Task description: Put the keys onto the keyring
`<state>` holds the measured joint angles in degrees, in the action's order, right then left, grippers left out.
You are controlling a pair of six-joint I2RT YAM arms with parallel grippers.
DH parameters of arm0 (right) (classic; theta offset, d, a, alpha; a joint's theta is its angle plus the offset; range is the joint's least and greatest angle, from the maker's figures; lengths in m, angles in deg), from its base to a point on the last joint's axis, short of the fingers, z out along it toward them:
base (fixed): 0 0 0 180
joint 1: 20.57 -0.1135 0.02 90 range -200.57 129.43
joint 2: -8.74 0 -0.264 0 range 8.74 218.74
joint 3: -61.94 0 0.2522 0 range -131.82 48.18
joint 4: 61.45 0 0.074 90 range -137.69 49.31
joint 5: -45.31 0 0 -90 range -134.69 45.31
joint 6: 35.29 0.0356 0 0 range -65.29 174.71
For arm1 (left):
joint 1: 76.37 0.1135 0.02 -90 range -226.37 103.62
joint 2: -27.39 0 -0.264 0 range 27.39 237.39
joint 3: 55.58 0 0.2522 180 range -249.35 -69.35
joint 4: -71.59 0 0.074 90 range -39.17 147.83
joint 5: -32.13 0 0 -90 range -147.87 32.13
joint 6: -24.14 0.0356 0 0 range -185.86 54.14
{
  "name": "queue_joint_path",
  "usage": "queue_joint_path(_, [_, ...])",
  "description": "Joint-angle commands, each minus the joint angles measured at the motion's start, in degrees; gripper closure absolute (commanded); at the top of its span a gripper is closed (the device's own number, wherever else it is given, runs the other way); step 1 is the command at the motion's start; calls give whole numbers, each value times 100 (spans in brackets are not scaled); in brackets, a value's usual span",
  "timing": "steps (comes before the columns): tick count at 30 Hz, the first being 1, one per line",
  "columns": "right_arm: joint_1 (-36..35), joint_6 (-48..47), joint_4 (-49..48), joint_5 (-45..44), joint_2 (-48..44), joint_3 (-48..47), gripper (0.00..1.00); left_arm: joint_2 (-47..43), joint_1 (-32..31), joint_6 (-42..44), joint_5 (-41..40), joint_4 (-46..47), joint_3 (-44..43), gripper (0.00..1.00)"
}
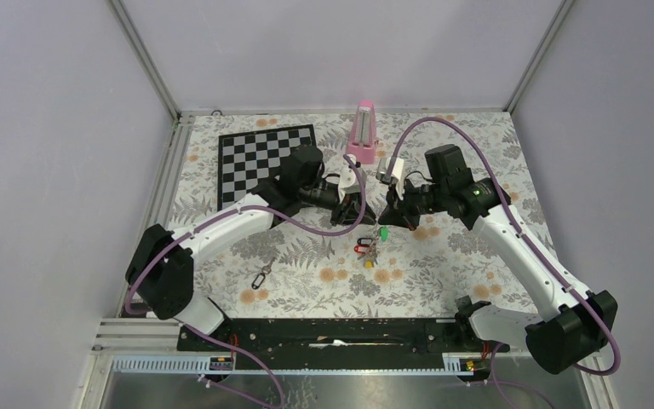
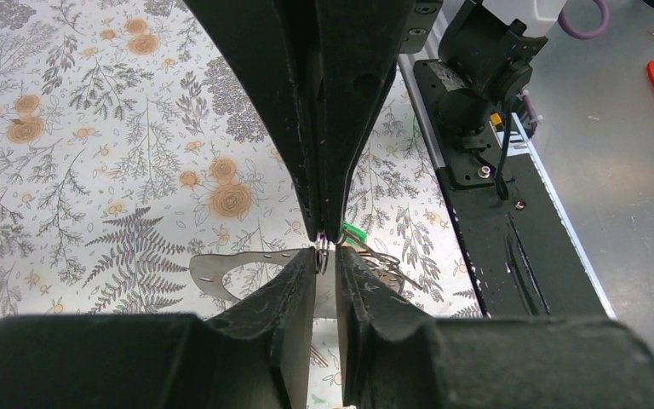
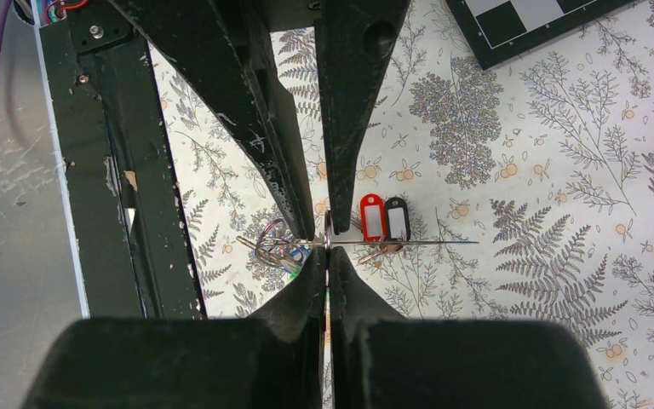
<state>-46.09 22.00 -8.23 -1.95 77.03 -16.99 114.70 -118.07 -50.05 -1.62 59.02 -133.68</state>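
Glossy white link shells on the left arm (image 1: 226, 228) and right arm (image 1: 524, 256), bulky black joint housings, looping purple cables (image 1: 433, 120), a small green light (image 1: 477, 193) at the right wrist, a black base rail (image 1: 341, 331) with screws, and matte black tapered fingers (image 2: 285, 307), scuffed pale.

One chessboard (image 1: 260, 162), one pink metronome (image 1: 363, 132), one loose clip (image 1: 260, 277), four key tags overhead: green (image 1: 383, 233), red (image 1: 363, 249), black, yellow (image 1: 368, 264).

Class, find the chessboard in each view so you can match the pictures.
Top external: chessboard, upper left of centre.
Left wrist: not in it.
Right wrist: top right corner.
Shared landmark: the black base rail, in all three.
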Motion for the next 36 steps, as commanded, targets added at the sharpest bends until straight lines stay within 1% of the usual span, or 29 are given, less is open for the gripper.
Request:
queue_joint_path(1, [-59, 58, -233, 191, -132, -62, 100, 38, -36, -86, 240, 404, -46, 81])
queue_joint_path(8, [-63, 30, -210, 191, -132, -30, 100, 55, -37, -131, 247, 417, -93, 90])
queue_joint_path(10, [-59, 27, -206, 167, -139, -23, 100, 39, -39, -127, 246, 413, -103, 94])
queue_joint_path(12, [-59, 17, -191, 133, -152, -14, 100, 15, -27, -106, 234, 348, -131, 100])
queue_joint_path(13, [-56, 14, -193, 111, -172, -11, 100, -9, -12, -109, 236, 325, -137, 100])
queue_joint_path(14, [-54, 40, -209, 86, -208, 6, 96, -29, 17, -166, 280, 355, -128, 100])
queue_joint_path(16, [-52, 152, -339, 28, -351, 106, 86, -116, 131, -606, 434, 872, 28, 100])
queue_joint_path(19, [-2, 316, -620, 26, -617, 306, 72, -240, 287, -1929, 619, 2317, 517, 100])
queue_joint_path(22, [106, 420, -724, 92, -744, 327, 61, -270, 343, -3033, 668, 3389, 837, 100])
queue_joint_path(23, [130, 441, -724, 142, -763, 307, 59, -275, 346, -3276, 677, 3686, 921, 100])
queue_joint_path(26, [176, 527, -734, 331, -787, 217, 56, -288, 346, -3936, 656, 4515, 1172, 100])
queue_joint_path(29, [188, 535, -728, 449, -767, 184, 56, -289, 346, -4366, 623, 5142, 1349, 100])
queue_joint_path(31, [188, 498, -727, 476, -752, 201, 56, -284, 347, -4496, 615, 5375, 1423, 100])
queue_joint_path(36, [183, 403, -731, 716, -725, 175, 57, -287, 346, -4590, 597, 5558, 1514, 100])
